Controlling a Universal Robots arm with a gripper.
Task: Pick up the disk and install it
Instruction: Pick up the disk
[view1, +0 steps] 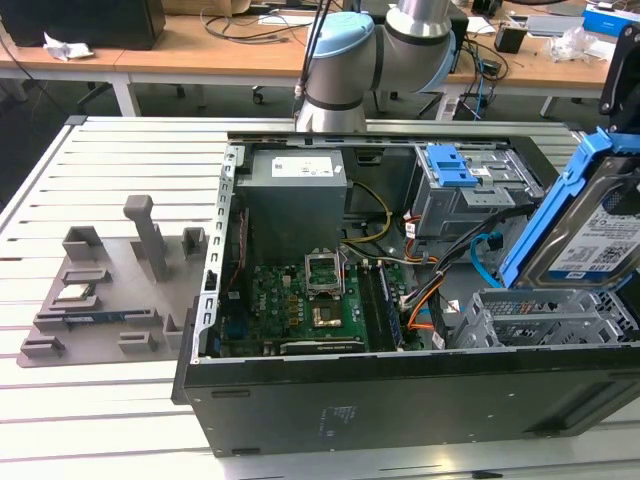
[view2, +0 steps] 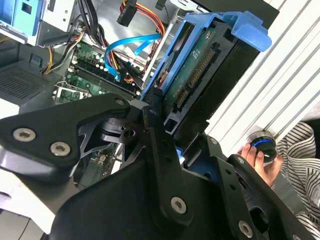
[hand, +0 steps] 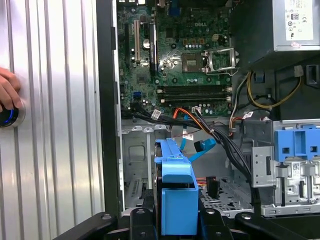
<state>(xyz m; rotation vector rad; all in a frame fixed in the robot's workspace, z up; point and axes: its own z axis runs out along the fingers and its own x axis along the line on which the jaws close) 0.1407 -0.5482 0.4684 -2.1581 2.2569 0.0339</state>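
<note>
Pinches the disk (view1: 590, 225) in the pincer (hand: 176, 222), tilted at the right edge of the exterior view over the metal drive cage (view1: 540, 315); past pick-up, short of seating, probably calling for squaring the blue bracket (hand: 175, 175) to that cage.

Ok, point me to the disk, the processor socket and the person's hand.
disk (view1: 598, 238): exterior view, on its silver labelled face.
processor socket (hand: 194, 63): first wrist view, on its open centre.
hand (hand: 6, 90): first wrist view, on the fingers.
</note>
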